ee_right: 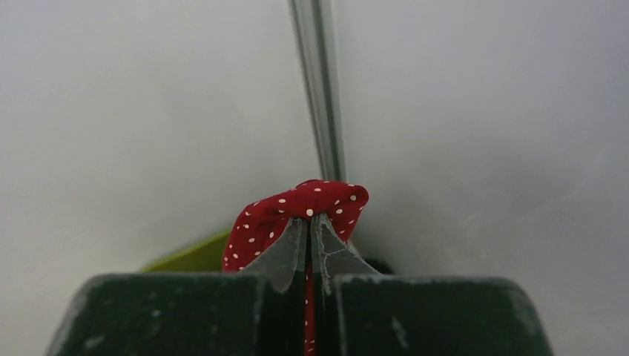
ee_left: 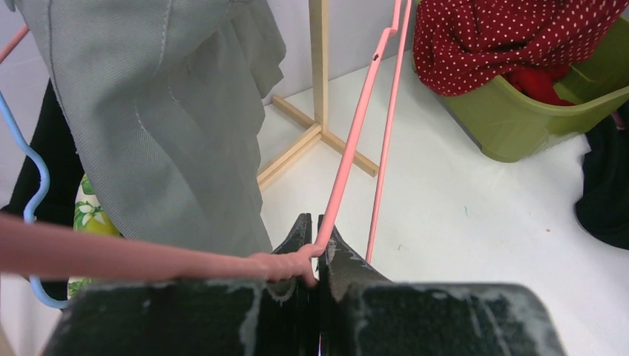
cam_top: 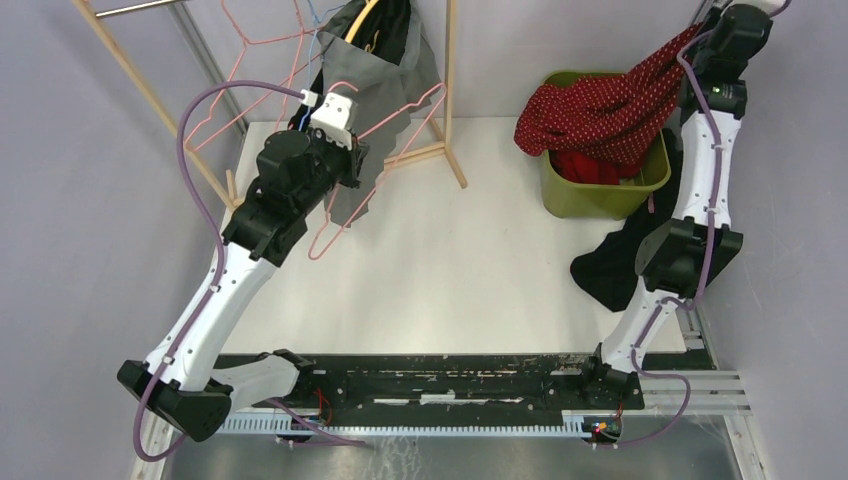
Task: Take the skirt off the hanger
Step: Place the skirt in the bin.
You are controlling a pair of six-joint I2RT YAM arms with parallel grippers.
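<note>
The red skirt with white dots [cam_top: 600, 110] drapes over the green bin [cam_top: 600, 197], its upper end lifted to the far right. My right gripper [cam_top: 703, 22] is shut on that end; in the right wrist view the dotted cloth [ee_right: 297, 204] bunches over the closed gripper [ee_right: 311, 217]. The pink wire hanger [cam_top: 343, 218] hangs left of centre, apart from the skirt. My left gripper [cam_top: 348, 165] is shut on it; the left wrist view shows the hanger [ee_left: 356, 133] bending through the closed gripper [ee_left: 317, 222].
A grey garment [cam_top: 395, 85] hangs on the wooden rack [cam_top: 450, 90] just behind the hanger, with a black garment and other wire hangers [cam_top: 250, 50]. A black cloth [cam_top: 610, 265] lies on the table by the right arm. More red cloth fills the bin.
</note>
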